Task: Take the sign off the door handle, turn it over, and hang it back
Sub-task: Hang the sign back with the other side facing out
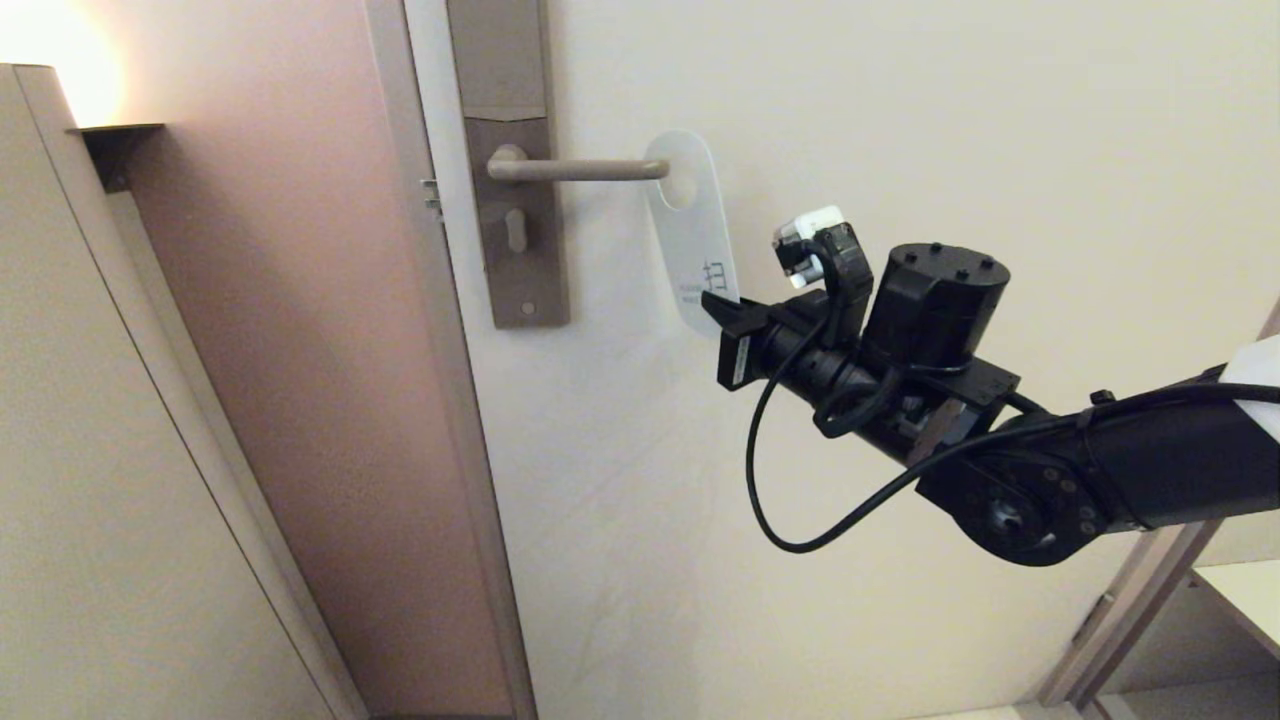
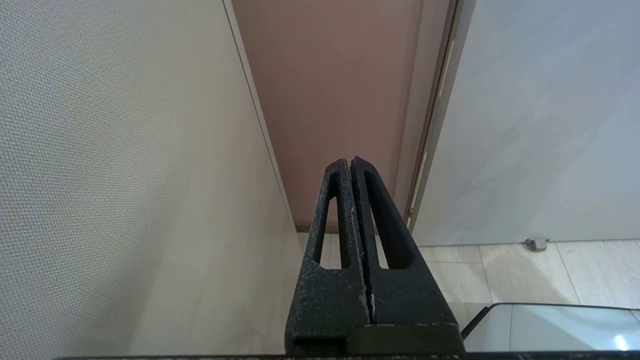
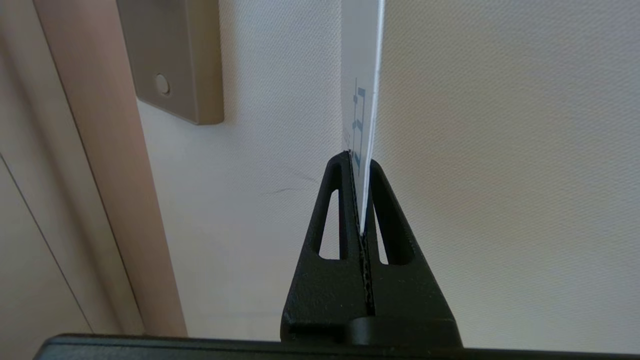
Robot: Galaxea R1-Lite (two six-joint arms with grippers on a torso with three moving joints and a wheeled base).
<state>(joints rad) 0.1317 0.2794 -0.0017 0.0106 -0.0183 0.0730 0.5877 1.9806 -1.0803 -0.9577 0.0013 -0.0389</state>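
Big cream-white flat door panel (image 1: 900, 120) fills most of the head view, with a brown-pink door frame strip (image 1: 300, 350) along its left edge and a beige textured wall panel (image 1: 90, 450) further left. A warm lamp glow (image 1: 50, 60) sits in the top left corner.

Black jointed right arm (image 1: 1100, 470) comes in from the right side and reaches up-left toward the door, a black cable (image 1: 770, 470) looping below it.

Tall narrow brown-grey metal plate (image 1: 510, 200) with a keyhole sits near the door edge; its lower corner with a small round screw shows in the right wrist view (image 3: 175, 60). Slim straight beige-grey horizontal lever door handle (image 1: 580, 170) sticks out of it to the right.

White flat round-ended hanger sign (image 1: 690, 230) with an oval hole hangs at the free tip of the handle, tilted, lower end swung to the right; white face with teal print faces out. The handle tip passes through the hole.

Right gripper (image 1: 722, 308) is clamped on the sign's bottom end. In the right wrist view (image 3: 361, 160) the thin card edge sits pinched between the two black slotted fingers (image 3: 330, 225).

Left gripper (image 2: 350, 162) is parked low, away from the door handle, fingers pressed together on nothing, pointing at the wall corner above pale floor tiles (image 2: 525, 270).
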